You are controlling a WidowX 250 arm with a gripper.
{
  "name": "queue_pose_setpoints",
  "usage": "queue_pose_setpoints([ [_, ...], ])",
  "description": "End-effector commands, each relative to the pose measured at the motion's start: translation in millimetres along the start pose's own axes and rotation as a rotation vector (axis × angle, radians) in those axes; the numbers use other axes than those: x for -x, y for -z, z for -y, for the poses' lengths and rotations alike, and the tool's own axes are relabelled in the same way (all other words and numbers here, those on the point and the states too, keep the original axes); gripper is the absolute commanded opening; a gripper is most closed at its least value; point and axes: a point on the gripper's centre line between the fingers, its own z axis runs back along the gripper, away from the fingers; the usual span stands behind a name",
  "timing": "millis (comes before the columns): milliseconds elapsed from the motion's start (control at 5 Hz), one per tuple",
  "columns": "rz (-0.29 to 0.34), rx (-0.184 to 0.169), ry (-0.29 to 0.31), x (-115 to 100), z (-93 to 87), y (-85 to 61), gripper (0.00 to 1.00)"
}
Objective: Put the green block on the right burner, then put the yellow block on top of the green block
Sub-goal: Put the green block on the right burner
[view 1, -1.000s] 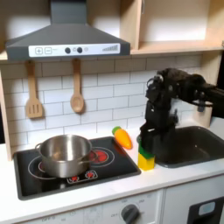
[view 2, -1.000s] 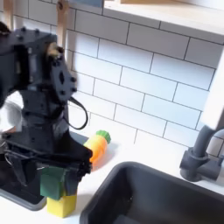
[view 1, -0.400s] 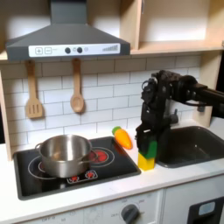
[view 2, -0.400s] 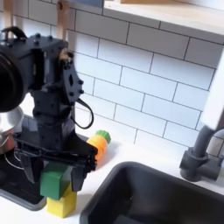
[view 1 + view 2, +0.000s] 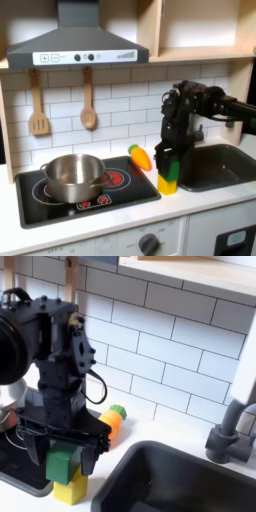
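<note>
In the first exterior view, the gripper (image 5: 167,163) hangs straight down over the counter strip between the cooktop (image 5: 30,205) and the sink (image 5: 222,165), its fingers flanking the green block (image 5: 169,169). That block sits directly on the yellow block (image 5: 167,185), which rests on the counter just below the pincer (the reverse of the order the task wants). The right burner (image 5: 110,178) lies toward the first exterior view's left of the pincer, past the carrot (image 5: 141,157) and beside the pot (image 5: 72,176).

In the second exterior view, the gripper (image 5: 64,456) straddles the green block (image 5: 62,464), one finger on each side; it is merely flanking, not yet pinching. The yellow block (image 5: 70,490) sits immediately beneath, offset slightly toward the second exterior view's right. The likely move is slightly down to close on the green block, then up and across to the burner.
</note>
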Motion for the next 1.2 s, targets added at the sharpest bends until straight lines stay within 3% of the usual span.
queue_pose_setpoints([
  [0, -0.009, -0.008, -0.009, 0.2, -0.7, 4.8, 1.0],
  [400, -0.018, -0.024, -0.019, 1.0, -4.2, 8.8, 0.0],
  [1000, 0.0, -0.001, -0.02, -3.8, -2.6, 0.7, 0.0],
])
